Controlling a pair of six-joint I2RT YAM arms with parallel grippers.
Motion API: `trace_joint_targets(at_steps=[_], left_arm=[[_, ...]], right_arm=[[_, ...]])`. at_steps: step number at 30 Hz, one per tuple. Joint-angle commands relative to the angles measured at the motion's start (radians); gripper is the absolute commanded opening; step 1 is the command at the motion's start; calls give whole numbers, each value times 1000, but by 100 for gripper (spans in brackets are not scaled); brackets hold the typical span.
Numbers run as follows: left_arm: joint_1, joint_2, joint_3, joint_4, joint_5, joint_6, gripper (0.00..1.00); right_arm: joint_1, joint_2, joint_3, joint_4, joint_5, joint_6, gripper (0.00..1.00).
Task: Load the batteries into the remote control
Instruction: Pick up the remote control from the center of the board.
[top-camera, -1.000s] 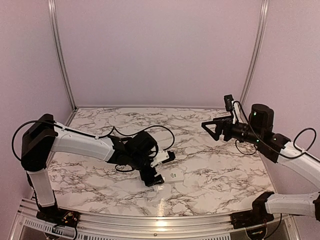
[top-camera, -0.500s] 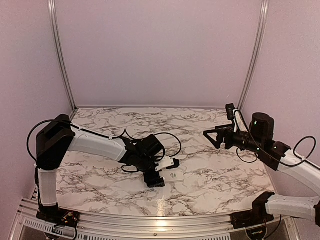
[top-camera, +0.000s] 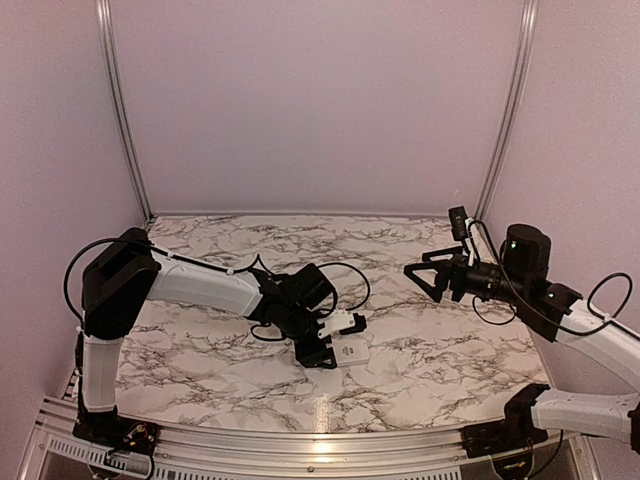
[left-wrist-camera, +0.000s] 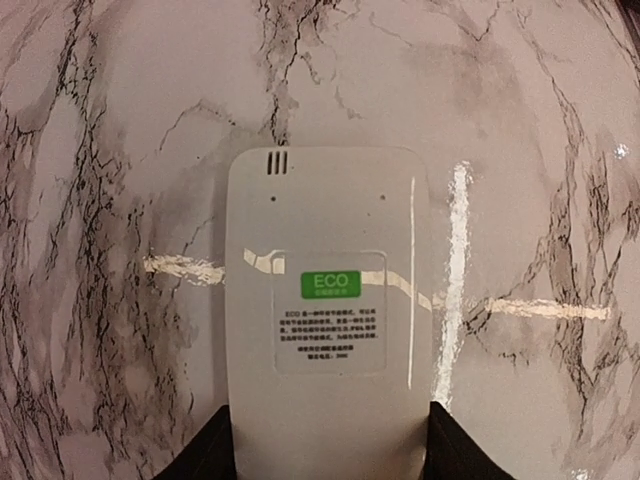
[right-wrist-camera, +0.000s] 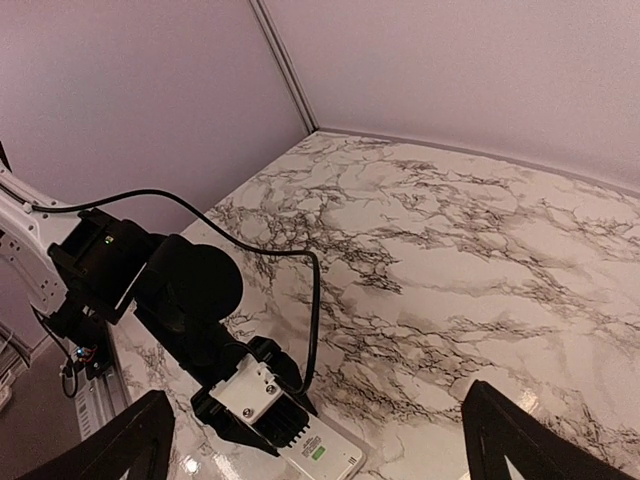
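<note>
The remote control (left-wrist-camera: 325, 230) lies on the marble table with its back up, showing a green ECO label. It also shows in the top view (top-camera: 353, 351) and the right wrist view (right-wrist-camera: 327, 453). My left gripper (top-camera: 326, 345) is low over the table. Its black fingers (left-wrist-camera: 205, 455) press against both long sides of the remote's near end. My right gripper (top-camera: 425, 270) is open and empty, held in the air well to the right of the remote, and its own view shows its gripper (right-wrist-camera: 318, 392) spread wide. No batteries are in view.
The marble table (top-camera: 450, 340) is ringed by pale walls and metal corner posts (top-camera: 505, 110). A black cable (right-wrist-camera: 315, 300) loops from the left wrist over the table. The metal front rail (top-camera: 320, 445) runs along the near edge.
My left gripper has moved right and taken the remote's near end between its fingers. The right gripper has lowered and shifted slightly. The remote has hardly moved.
</note>
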Motion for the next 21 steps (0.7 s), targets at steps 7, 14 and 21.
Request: trace_joint_targets(at_steps=[7, 14, 21], left_arm=[[45, -174, -64, 140, 164, -69, 30], [80, -389, -147, 293, 313, -148, 29], [86, -543, -229, 538, 477, -266, 30]], right_arm=[[-6, -12, -12, 114, -122, 4, 99], [-5, -1, 23, 221, -249, 9, 99], [39, 35, 64, 347, -367, 16, 99]])
